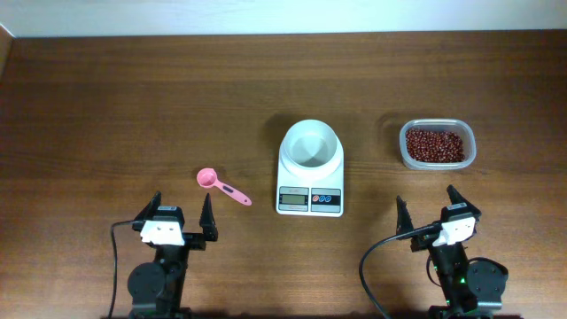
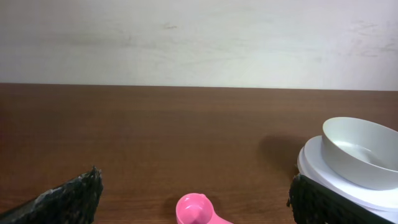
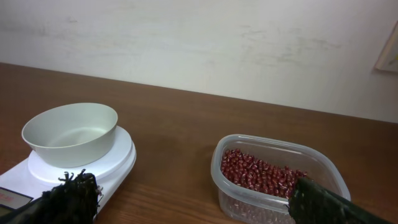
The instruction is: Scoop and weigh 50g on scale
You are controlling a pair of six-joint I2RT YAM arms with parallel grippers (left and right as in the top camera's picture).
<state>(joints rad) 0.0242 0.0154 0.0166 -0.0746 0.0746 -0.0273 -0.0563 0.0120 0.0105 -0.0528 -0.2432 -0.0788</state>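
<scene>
Overhead: both arms empty, jaws wide, at the near edge. The left gripper [image 1: 182, 202] is near the small pink plastic scoop [image 1: 221, 186]; the right gripper [image 1: 427, 198] is near the clear rectangular plastic tub [image 1: 403, 152] of small dark red-brown beans [image 1: 434, 144], far right. Centre: white digital scale [image 1: 310, 182] with an empty round white bowl [image 1: 310, 143]. Risks, my guess: the thin scoop handle lies flat and could skid on pickup; the light tub may slide; the beans may spill or overshoot. Surface: dark wood-grain table [image 1: 106, 106], plain scuffed off-white wall [image 2: 186, 37] behind.
</scene>
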